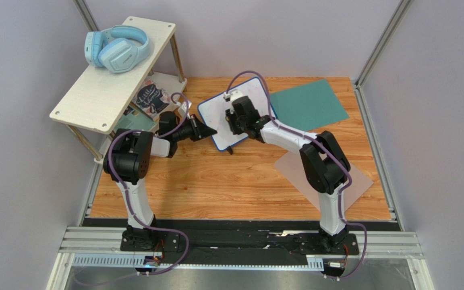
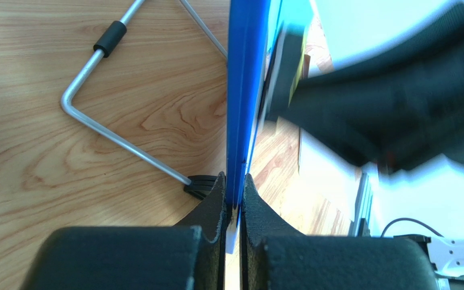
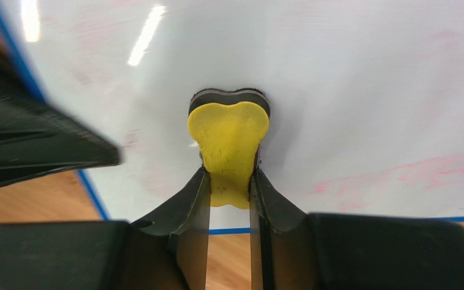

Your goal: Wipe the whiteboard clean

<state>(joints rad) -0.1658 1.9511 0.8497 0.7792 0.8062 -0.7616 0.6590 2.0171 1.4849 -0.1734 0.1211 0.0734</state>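
Observation:
The whiteboard [image 1: 249,96], white with a thin blue frame, stands tilted on the wooden table at centre back. My left gripper [image 1: 207,130] is shut on its left edge; in the left wrist view the blue frame [image 2: 243,90] runs up from between the jaws. My right gripper [image 1: 233,118] is shut on a yellow eraser [image 3: 228,142] with a dark felt underside, pressed flat against the board's face [image 3: 337,72]. Faint pink marks [image 3: 398,178] show on the board to the right of the eraser, and fainter ones at its left.
A teal sheet [image 1: 308,104] lies behind right of the board, a grey-brown sheet [image 1: 355,181] under the right arm. A white shelf [image 1: 104,84] with blue headphones [image 1: 118,48] stands back left. The board's metal stand wire [image 2: 95,121] rests on the table.

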